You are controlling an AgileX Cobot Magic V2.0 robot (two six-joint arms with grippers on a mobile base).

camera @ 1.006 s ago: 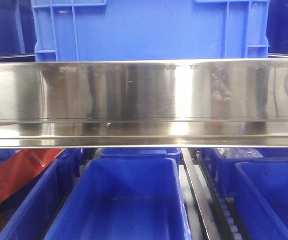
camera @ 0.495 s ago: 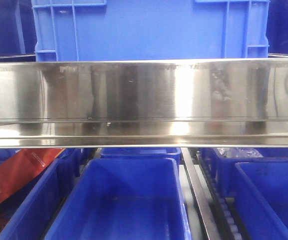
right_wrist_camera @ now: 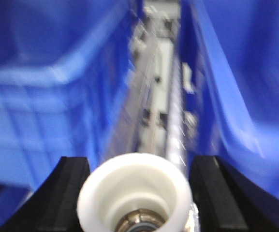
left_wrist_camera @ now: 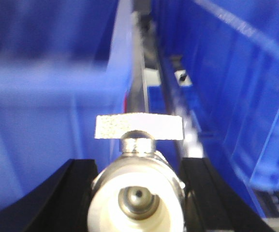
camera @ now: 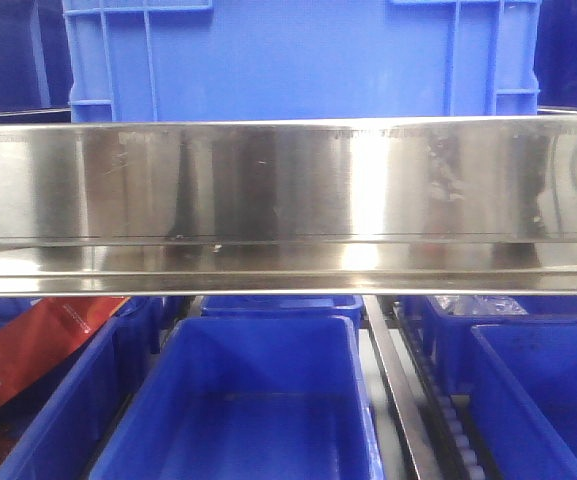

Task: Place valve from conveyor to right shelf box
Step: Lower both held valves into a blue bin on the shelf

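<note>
In the left wrist view a metal valve (left_wrist_camera: 138, 193) with a white end cap and a flat silver handle (left_wrist_camera: 139, 126) sits between the black fingers (left_wrist_camera: 74, 193) of my left gripper (left_wrist_camera: 138, 164), which is shut on it. In the right wrist view my right gripper (right_wrist_camera: 139, 159) is shut on a second valve (right_wrist_camera: 135, 193), whose white cap faces the camera. Both hang over blue shelf boxes. A blue box (camera: 543, 400) stands at the lower right of the front view. A roller conveyor track is in view between the boxes. Neither gripper shows in the front view.
A wide shiny steel shelf rail (camera: 288, 200) crosses the front view, with a large blue crate (camera: 298, 60) above it. Below stand a middle blue bin (camera: 248, 400), a left bin holding a red packet (camera: 38, 350), and a roller track (camera: 448, 420) between bins.
</note>
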